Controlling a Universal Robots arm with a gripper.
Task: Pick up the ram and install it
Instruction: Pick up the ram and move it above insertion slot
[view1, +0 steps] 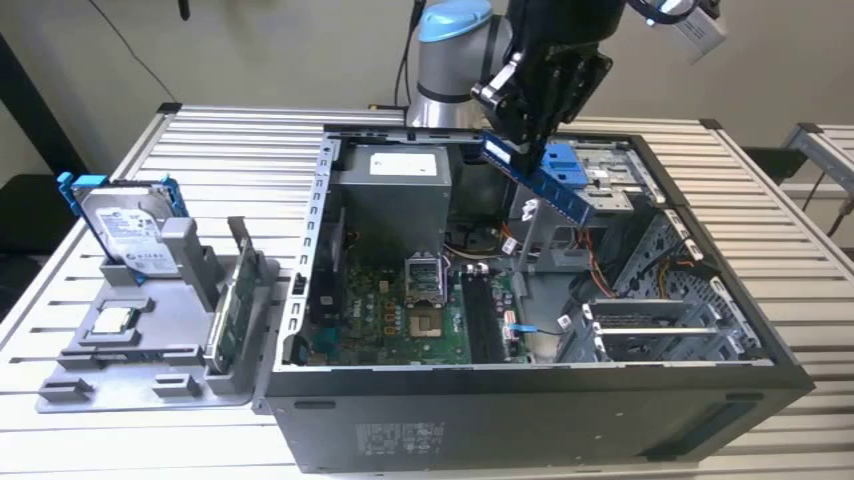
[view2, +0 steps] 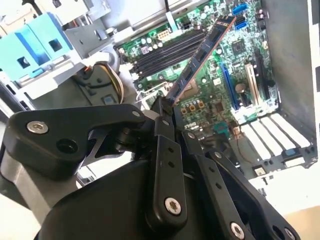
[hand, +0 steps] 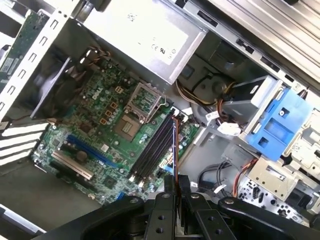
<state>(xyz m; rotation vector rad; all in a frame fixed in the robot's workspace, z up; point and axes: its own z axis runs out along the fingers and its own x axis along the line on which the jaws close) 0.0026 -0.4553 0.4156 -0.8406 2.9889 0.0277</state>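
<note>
While black two-finger gripper (view1: 521, 152) hung over open dark-grey computer case (view1: 534, 430), pick-up part looked done. Long thin blue-faced ram stick (view1: 554, 192) pinched partway along between closed fingers, tilted, in mid-air above green motherboard (hand: 95, 115). Install not done, I'd say: black memory slots (hand: 152, 150) looked empty underneath. Stick showed edge-on in first wrist view, so line-up with slots hard to call, and couldn't make out notch or slot latches.

Open case (view1: 534, 425) below claw (hand: 176, 184), bracket (hand: 280, 122) alongside

Matt black fingers (view2: 165, 160); dark matt metal case (view1: 534, 425); ribbed silvery metal table (view1: 227, 135)
</note>
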